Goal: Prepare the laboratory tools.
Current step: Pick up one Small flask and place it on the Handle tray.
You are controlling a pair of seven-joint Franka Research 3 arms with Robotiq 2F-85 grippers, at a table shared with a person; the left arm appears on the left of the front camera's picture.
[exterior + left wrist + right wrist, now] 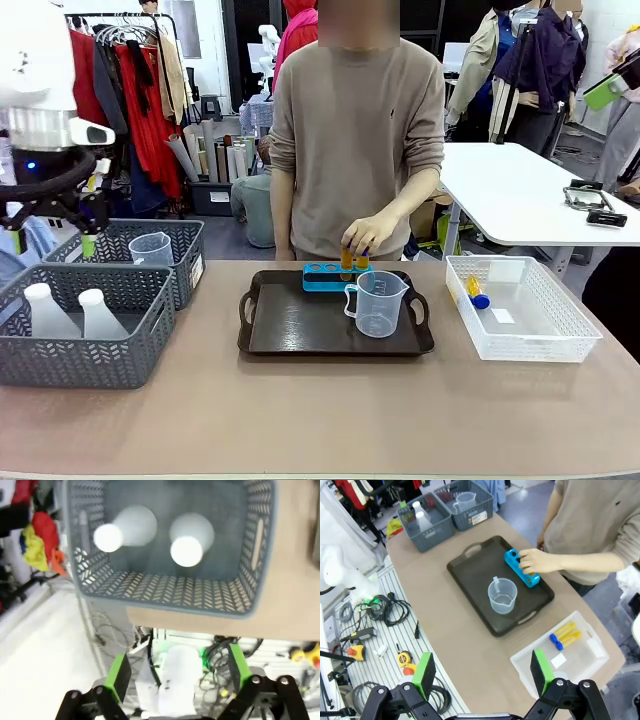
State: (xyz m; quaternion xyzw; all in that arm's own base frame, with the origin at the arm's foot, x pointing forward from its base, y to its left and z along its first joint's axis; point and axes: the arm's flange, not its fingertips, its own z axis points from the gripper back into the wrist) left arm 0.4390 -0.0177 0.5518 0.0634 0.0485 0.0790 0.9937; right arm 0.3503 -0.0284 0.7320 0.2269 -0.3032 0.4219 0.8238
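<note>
A clear measuring jug (378, 303) (502, 596) stands on the black tray (290, 325) (470, 570). Behind it, the person's hand (368, 233) (536, 560) holds orange tubes (353, 262) in a blue rack (320, 276) (516, 565). Two more blue-capped tubes (476, 291) (566, 636) lie in the white mesh basket (560, 335) (540, 652). Two whitish flasks (45, 312) (125, 530) stand in the near grey basket (85, 355) (165, 592). My left gripper (52, 238) (177, 672) hangs open above that basket. High over the table edge, my right gripper (482, 672) is open and holds nothing.
A second grey basket (185, 260) (479, 505) behind the first holds another clear jug (152, 248) (464, 500). Cables and small tools (380, 620) lie on a white panel beside the table. Bare tabletop (320, 410) runs along the near edge.
</note>
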